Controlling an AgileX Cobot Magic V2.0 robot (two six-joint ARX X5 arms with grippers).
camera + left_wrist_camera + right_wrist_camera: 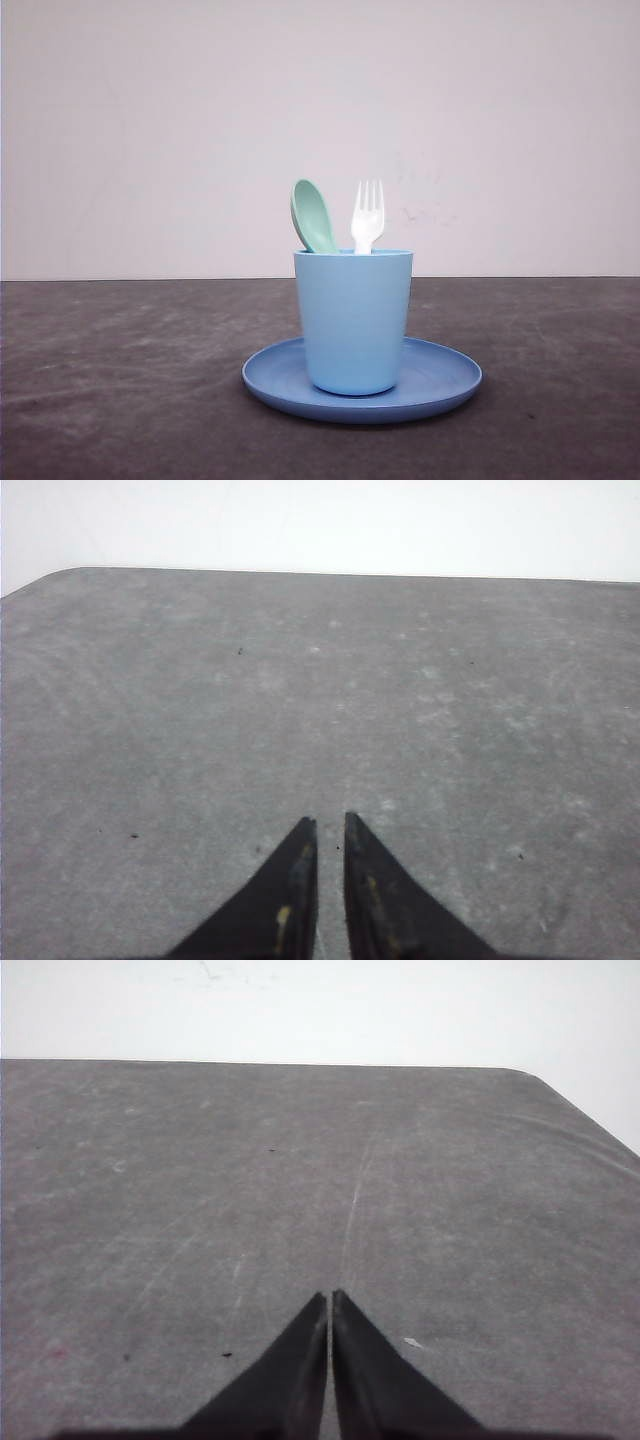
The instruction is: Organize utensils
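A mint-green spoon (pixel 314 215) and a white fork (pixel 367 218) stand upright in a light blue cup (pixel 353 320), heads up, handles hidden inside. The cup stands on a round blue plate (pixel 440 382) at the table's middle. My left gripper (pixel 328 821) hangs over bare grey table, its black fingers nearly together with a thin gap and nothing between them. My right gripper (pixel 330 1295) is shut over bare table too, holding nothing.
The dark grey table (pixel 120 370) stretches wide on both sides of the plate. A white wall (pixel 150 130) rises behind the table's far edge. A rounded table corner (pixel 55 577) lies ahead of the left gripper, another corner (pixel 530 1075) ahead of the right.
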